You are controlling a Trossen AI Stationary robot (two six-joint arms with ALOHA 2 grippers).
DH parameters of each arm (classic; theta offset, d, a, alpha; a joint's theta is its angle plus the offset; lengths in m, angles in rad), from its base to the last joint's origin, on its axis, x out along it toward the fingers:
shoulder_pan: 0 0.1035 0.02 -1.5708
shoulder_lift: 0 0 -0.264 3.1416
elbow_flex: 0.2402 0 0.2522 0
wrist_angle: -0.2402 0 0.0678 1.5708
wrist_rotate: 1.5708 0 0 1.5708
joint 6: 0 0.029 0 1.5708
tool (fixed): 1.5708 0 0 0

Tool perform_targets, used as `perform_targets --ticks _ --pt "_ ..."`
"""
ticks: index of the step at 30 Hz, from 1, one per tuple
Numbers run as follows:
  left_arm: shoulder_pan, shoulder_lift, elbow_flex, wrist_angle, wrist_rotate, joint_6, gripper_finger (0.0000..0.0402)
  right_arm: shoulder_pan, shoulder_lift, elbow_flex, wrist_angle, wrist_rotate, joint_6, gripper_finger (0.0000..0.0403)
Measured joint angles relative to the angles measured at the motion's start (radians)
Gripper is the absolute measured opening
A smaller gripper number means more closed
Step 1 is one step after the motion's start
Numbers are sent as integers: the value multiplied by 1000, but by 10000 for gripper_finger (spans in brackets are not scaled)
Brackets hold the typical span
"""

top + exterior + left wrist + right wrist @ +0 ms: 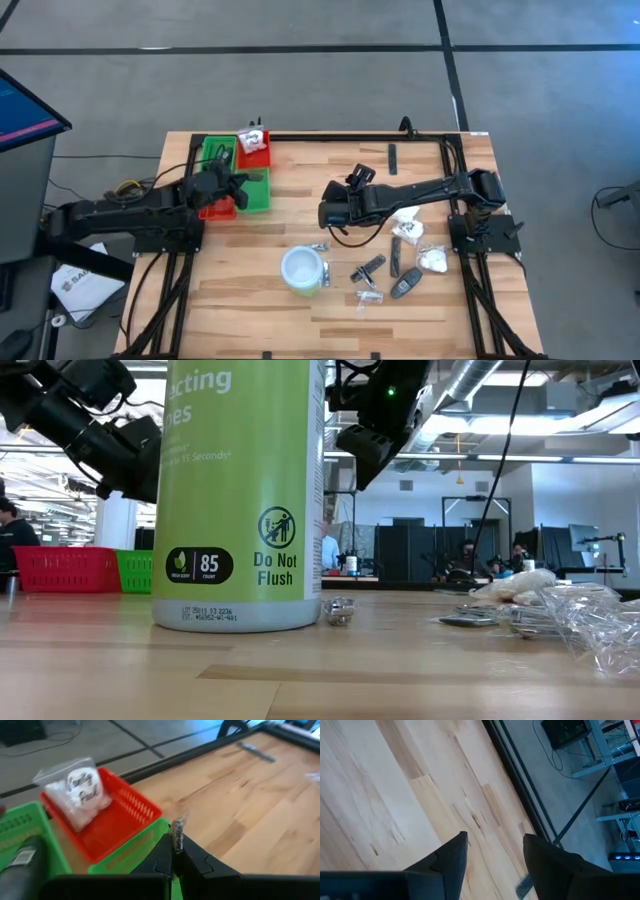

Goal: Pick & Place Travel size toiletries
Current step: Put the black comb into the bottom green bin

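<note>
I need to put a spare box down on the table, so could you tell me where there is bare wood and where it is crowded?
Bare wood: the front-left corner, left of the round white tub, and the strip behind the right hand between the red and green compartment tray and the slim black stick. Crowded: the front-right, with white packets and dark sticks.

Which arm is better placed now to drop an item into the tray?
Left. The left gripper, shut on a small sachet, hangs over the tray. The right gripper is open and empty above the bare table.
</note>
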Motion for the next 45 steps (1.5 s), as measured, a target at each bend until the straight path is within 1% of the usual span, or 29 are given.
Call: perform_targets --ticks 7,10,19,28,32,36,43,45 --pt "9 9 0 -11 16 2 3 -6 0 0 6 0 0 177" --pt "9 38 0 -11 19 4 16 -11 0 0 18 0 0 178" --pt "4 144 0 8 20 1 87 -11 0 0 19 0 0 175" --pt "2 143 0 115 20 28 182 -11 0 0 19 0 0 176" --pt "2 144 0 136 27 31 209 -11 0 0 19 0 0 172" --pt "2 144 0 172 92 29 223 -11 0 0 19 0 0 169" --pt "2 144 0 183 103 29 223 -12 0 0 17 0 28 169" --pt "2 144 0 187 115 28 220 -14 -1 -20 26 16 46 168"
